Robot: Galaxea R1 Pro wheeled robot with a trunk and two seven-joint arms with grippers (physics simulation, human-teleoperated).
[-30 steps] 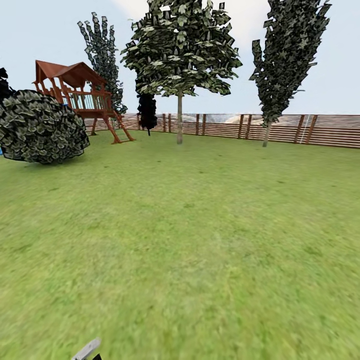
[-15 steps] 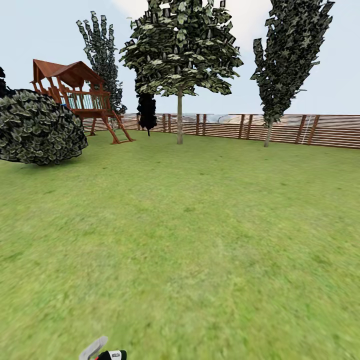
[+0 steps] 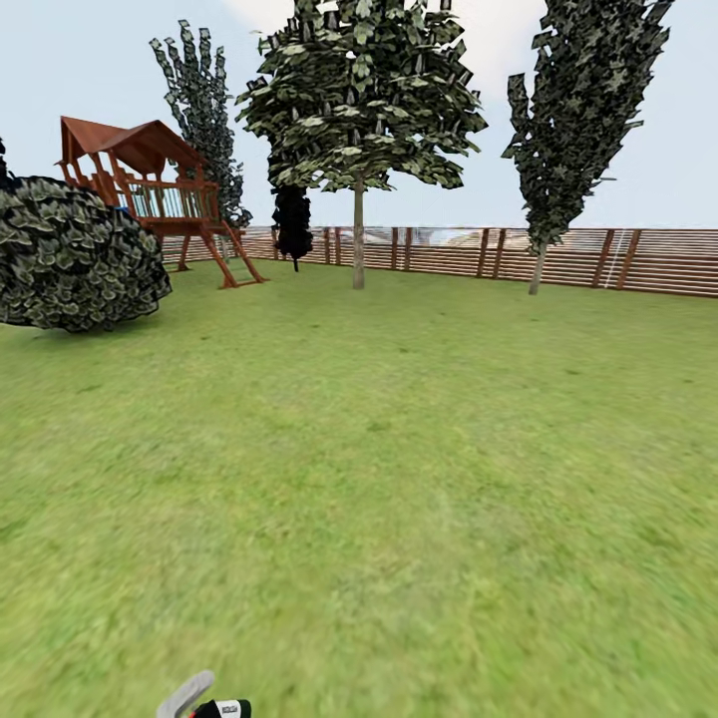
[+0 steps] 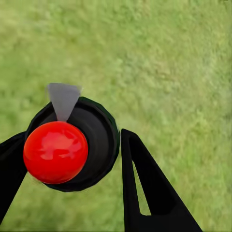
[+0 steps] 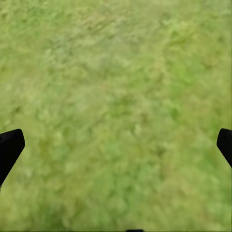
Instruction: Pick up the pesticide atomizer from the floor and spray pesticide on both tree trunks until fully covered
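The pesticide atomizer [image 4: 99, 128] sits between the two black fingers of my left gripper [image 4: 72, 152], which is shut on it. In the left wrist view it is a round black body with a red ball and a short grey nozzle, held above the grass. Its grey nozzle and white mark, the pesticide atomizer [image 3: 189, 696], poke in at the bottom edge of the head view. My right gripper [image 5: 116, 145] hangs open over bare grass, fingertips [image 5: 9, 147] far apart. Far across the garden lawn [image 3: 399, 479] stands a tree [image 3: 358, 239] with a pale bare trunk, and another tree [image 3: 538, 267] to its right.
A brown slatted fence [image 3: 598, 261] closes the lawn at the back. A red-brown wooden play tower [image 3: 150, 194] and a big round bush [image 3: 75, 254] stand at the left. A small near-black tree [image 3: 293, 224] stands by the fence.
The atomizer has risen a little further into the head view's bottom edge, its white mark now showing. The head view has drifted slightly; the scenery has slid a bit.
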